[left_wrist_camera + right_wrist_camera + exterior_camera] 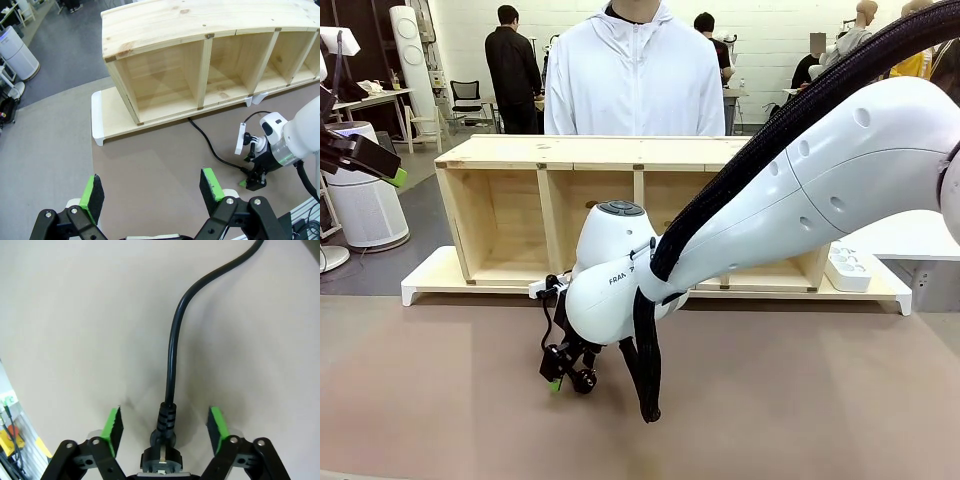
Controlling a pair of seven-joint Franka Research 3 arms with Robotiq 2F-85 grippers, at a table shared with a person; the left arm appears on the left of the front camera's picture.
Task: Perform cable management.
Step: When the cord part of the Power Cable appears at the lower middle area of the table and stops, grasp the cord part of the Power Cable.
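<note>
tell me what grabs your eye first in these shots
The big white right arm reaches across the middle, down to the brown table. Its open fingers straddle the plug of the black cable. Beyond stands a wooden shelf unit, with a person in white behind it.

From my station I see the brown table carrying a white base board under a wooden cubby shelf at its far side, with the black cable lying on the bare top in front.
</note>
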